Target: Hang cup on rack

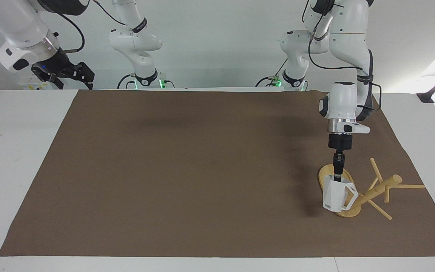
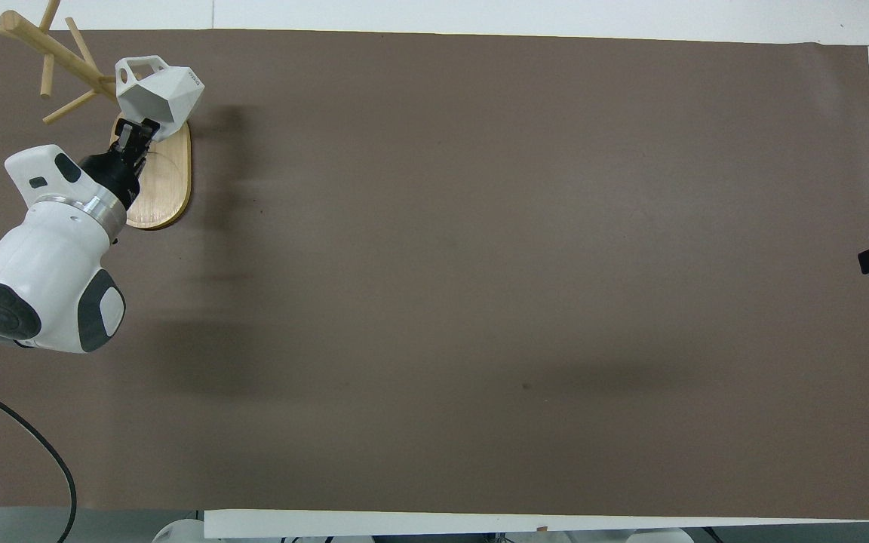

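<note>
Holding hand: the left hand (image 1: 337,174) pinches the rim of the cup (image 1: 335,195), raised over the base of the rack (image 1: 368,194).
Cup: handle turned toward the rack's post.
Rack: at the left arm's end of the counter (image 1: 187,170).
Waiting hand: the right hand (image 1: 63,73) is spread, above the counter's edge at the right arm's end.

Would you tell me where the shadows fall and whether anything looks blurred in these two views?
Facing view: a dark shadow lies on the brown mat beside the cup, toward the right arm's end. Overhead view: soft shadow patches cross the mat; cup, rack and left gripper look sharp.
</note>
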You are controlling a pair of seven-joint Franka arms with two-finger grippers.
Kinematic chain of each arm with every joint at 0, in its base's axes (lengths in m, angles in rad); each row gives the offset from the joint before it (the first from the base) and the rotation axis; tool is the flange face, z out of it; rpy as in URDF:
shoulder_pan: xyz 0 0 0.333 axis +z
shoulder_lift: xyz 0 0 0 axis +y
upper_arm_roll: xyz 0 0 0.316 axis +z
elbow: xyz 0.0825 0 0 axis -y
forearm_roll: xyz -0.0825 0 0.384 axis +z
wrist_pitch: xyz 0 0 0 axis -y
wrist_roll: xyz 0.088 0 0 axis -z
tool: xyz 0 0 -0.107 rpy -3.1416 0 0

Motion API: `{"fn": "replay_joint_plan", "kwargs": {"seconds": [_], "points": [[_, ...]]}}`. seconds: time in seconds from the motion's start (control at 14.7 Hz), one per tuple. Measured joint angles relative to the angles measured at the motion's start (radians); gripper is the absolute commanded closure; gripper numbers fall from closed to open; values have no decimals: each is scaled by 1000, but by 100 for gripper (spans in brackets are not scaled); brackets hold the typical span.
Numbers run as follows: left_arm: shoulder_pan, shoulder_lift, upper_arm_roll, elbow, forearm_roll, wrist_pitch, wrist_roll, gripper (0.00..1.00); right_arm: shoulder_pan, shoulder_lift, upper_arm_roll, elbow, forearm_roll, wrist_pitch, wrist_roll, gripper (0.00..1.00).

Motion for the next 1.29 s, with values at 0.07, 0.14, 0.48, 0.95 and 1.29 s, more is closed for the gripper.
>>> {"fn": "replay_joint_plan", "kwargs": {"seconds": [0.07,0.14,0.48,0.95,1.29], "points": [[13,0,0,-1,0,-4,0,91,0,0,-5,-1,0,0,0,0],[23,0,1,-1,0,-12,0,24,0,0,-13,-2,0,0,0,0],[34,-12,1,56,0,-191,-1,0,0,0,-36,-7,0,0,0,0],[34,-246,-7,157,1,-853,29,0,2,1,-44,-18,0,0,9,0],[31,-314,-16,362,-95,-1399,366,0,7,3,-44,-25,0,0,9,0]]}}
